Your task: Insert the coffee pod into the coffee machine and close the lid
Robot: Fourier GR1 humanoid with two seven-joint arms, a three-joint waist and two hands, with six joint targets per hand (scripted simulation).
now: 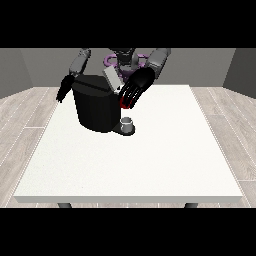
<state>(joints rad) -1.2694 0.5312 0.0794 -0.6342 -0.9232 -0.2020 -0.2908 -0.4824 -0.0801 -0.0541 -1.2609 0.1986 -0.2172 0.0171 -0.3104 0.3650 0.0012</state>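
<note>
One view only. The camera stands across the white table (150, 165) from the robot (122, 60), raised and tilted downward, facing it head-on. It sits well back: the whole tabletop fills the middle of the frame, the robot is small at upper centre, with floor at both sides.

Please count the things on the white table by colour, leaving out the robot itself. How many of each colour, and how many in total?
Black: 1, the large black coffee machine.
Grey: 2, the raised grey lid of the machine and a small grey cup-shaped thing on its base.
Red: 1, a red thing at the machine.
Total: 4.
</note>
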